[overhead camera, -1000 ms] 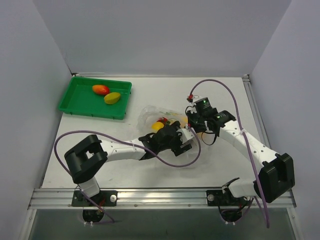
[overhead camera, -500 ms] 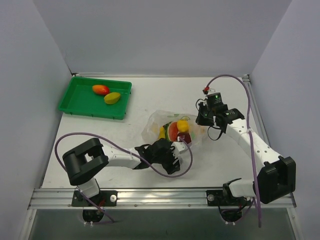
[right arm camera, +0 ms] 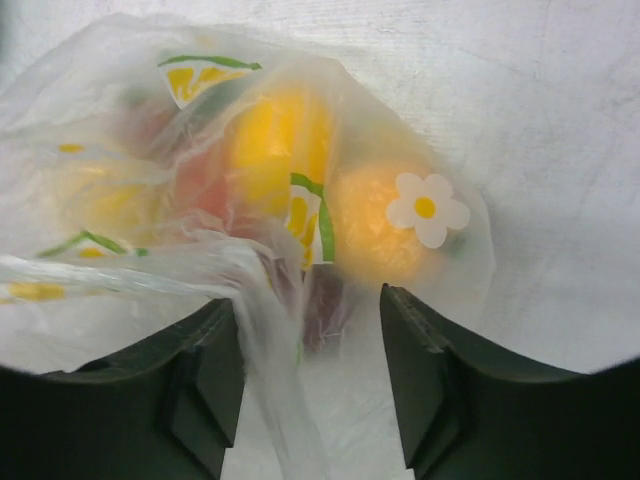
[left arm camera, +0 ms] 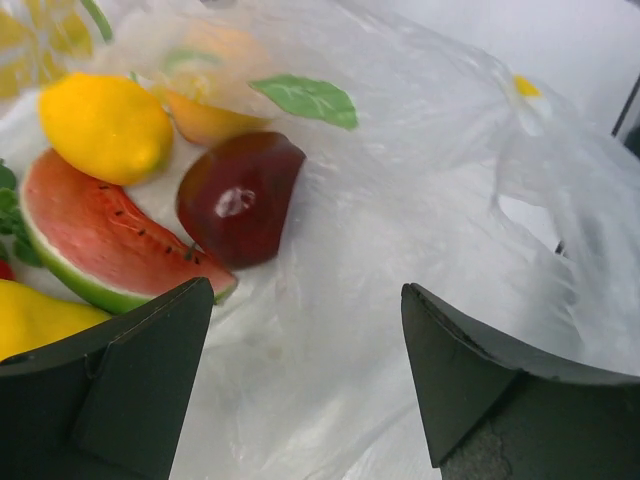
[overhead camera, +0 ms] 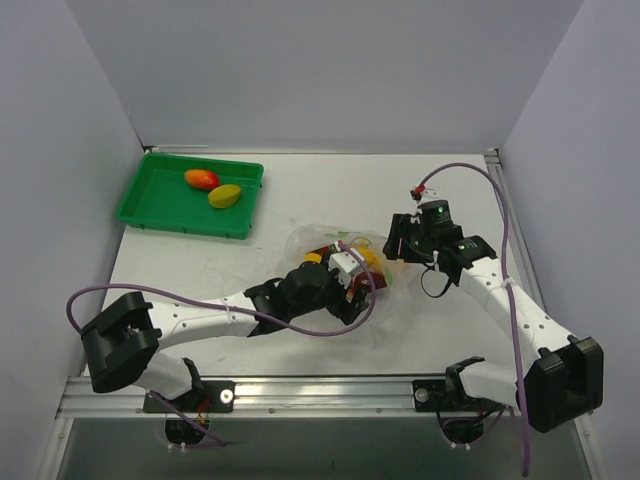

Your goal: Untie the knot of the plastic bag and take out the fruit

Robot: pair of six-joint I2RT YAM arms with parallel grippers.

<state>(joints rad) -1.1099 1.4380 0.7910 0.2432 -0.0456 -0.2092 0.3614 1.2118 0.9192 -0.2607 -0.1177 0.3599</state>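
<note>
The clear plastic bag (overhead camera: pixel 305 240), printed with flowers and leaves, lies mid-table with the fruit inside. In the left wrist view I see a lemon (left arm camera: pixel 105 125), a watermelon wedge (left arm camera: pixel 110 240) and a dark red fruit (left arm camera: pixel 240 195) through the plastic. My left gripper (left arm camera: pixel 307 290) is open, with its jaws standing over the film (overhead camera: pixel 350 272). My right gripper (right arm camera: pixel 305 300) is open at the bag's right end (overhead camera: pixel 395 247). A bunched strand of the bag (right arm camera: pixel 265 340) hangs along its left finger. An orange fruit (right arm camera: pixel 385 235) shows just beyond. The knot itself is hidden.
A green tray (overhead camera: pixel 150 205) at the back left holds a red-orange mango (overhead camera: pixel 201 179) and a yellow-green mango (overhead camera: pixel 224 196). Purple cables loop beside both arms. Walls close in the left, right and back sides.
My right gripper has opened and slid slightly to the right. The left gripper has moved up from the near side onto the bag, covering some of the fruit.
</note>
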